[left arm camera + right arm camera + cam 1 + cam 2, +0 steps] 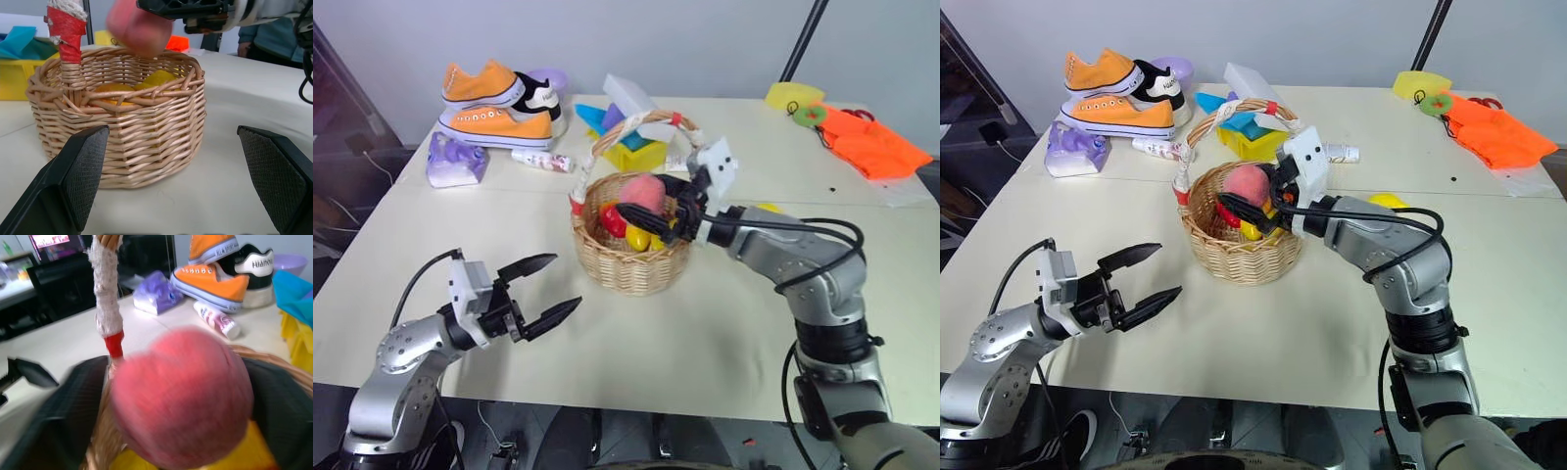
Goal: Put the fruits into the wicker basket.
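At frame centre, the right gripper (646, 211), jaws spread, drops the peach (642, 190) into the basket (631, 264); next comes withdrawal, while the left gripper (554, 290) waits spread.

A cream table (724, 333) stands before a plain grey wall (705, 39).

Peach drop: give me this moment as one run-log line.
stage: release over basket | right gripper: open, peach between fingers above the rim | left gripper: open, empty, beside basket | in basket: red and yellow fruits
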Controlling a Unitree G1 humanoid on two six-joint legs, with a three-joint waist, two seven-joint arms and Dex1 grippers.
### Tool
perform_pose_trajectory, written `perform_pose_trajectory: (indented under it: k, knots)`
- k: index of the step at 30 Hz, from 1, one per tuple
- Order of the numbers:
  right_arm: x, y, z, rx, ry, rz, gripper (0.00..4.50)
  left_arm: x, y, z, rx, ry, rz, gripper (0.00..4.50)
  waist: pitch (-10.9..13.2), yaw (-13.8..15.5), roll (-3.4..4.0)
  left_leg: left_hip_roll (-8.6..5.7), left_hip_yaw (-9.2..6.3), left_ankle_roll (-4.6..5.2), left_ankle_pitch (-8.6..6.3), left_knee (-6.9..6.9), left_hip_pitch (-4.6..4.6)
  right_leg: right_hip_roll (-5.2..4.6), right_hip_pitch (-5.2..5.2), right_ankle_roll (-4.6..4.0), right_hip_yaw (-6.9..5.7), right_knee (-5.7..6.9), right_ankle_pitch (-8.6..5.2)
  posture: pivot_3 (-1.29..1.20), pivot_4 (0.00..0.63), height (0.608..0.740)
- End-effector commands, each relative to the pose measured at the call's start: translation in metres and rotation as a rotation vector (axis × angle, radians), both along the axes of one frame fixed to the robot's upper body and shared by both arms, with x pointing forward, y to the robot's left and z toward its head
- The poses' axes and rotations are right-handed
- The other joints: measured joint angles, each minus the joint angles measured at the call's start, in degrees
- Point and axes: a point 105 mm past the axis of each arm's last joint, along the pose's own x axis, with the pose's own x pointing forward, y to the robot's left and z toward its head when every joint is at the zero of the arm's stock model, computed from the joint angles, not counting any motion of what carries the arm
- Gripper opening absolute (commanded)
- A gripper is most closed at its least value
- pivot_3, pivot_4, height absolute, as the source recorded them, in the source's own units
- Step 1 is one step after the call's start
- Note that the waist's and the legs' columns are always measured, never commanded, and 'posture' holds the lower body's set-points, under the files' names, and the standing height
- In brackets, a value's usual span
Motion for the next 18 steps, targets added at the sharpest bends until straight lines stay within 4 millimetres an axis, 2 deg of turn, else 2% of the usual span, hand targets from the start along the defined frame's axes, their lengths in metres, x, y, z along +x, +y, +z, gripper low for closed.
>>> perform_pose_trajectory:
  k: [1,6,9,11,14,18]
  knots:
    - [-0.010,-0.013,0.012,-0.001,-0.072,-0.006,4.39,-0.004,-0.002,0.009,0.011,-0.052,-0.003,4.50,0.0,0.3,-0.01,0.00,0.00,0.00,0.00,0.00,-0.01,-0.01,0.00,0.00,0.00,-0.01,0.00,0.00,0.150,0.740]
    - [-0.026,-0.052,0.012,-0.038,-0.079,-0.108,4.39,-0.002,0.004,0.009,0.011,-0.056,0.016,4.50,0.0,0.3,-0.01,-0.02,0.03,0.01,-0.01,0.01,-0.07,-0.07,0.06,-0.01,0.00,-0.20,0.00,0.00,0.150,0.740]
    - [-0.032,-0.081,0.001,-0.119,-0.067,-0.236,4.39,0.001,0.001,0.010,0.009,-0.067,0.006,4.50,0.0,0.2,0.00,0.00,0.03,0.01,-0.01,-0.02,-0.05,-0.07,0.04,0.00,0.00,-0.20,0.00,0.00,0.150,0.740]
    - [-0.028,-0.101,-0.004,-0.134,-0.042,-0.361,4.39,0.005,0.000,0.012,0.002,-0.075,0.000,4.50,0.0,0.2,0.00,0.01,0.05,0.01,-0.01,-0.07,-0.02,-0.07,0.04,0.00,-0.01,-0.19,0.00,0.00,0.150,0.740]
    - [-0.022,-0.127,-0.025,-0.214,0.020,-0.564,4.39,0.008,-0.004,0.014,0.014,-0.088,-0.032,4.50,0.0,0.2,0.02,0.03,0.10,0.01,-0.01,-0.07,0.00,-0.07,0.02,0.00,-0.02,-0.17,0.00,0.00,0.150,0.740]
    - [-0.017,-0.131,-0.042,-0.220,0.061,-0.689,4.39,0.009,-0.010,0.017,0.021,-0.092,-0.087,4.50,0.0,0.1,0.03,0.04,0.14,0.01,-0.01,-0.07,-0.02,-0.07,-0.01,0.01,-0.01,-0.19,0.01,0.00,0.150,0.740]
